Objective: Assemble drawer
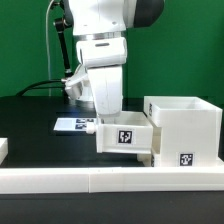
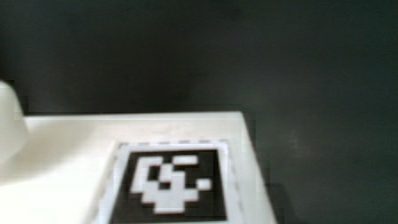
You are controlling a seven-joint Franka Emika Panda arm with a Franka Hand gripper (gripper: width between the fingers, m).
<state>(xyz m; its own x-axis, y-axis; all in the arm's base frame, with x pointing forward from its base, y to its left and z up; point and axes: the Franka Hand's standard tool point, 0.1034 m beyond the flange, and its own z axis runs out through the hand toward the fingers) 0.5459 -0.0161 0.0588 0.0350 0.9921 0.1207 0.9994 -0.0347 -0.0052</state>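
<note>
Green backdrop, black tabletop [image 1: 30, 120]. The white robot arm's gripper [image 1: 108, 118] stands directly above a small white plastic tray [image 1: 125, 137] bearing a square marker; its jaws are nearly shut. Beside the tool, the large white hollow housing [image 1: 185, 128] touches that tray. The long white border wall [image 1: 110, 181] lies below.
</note>
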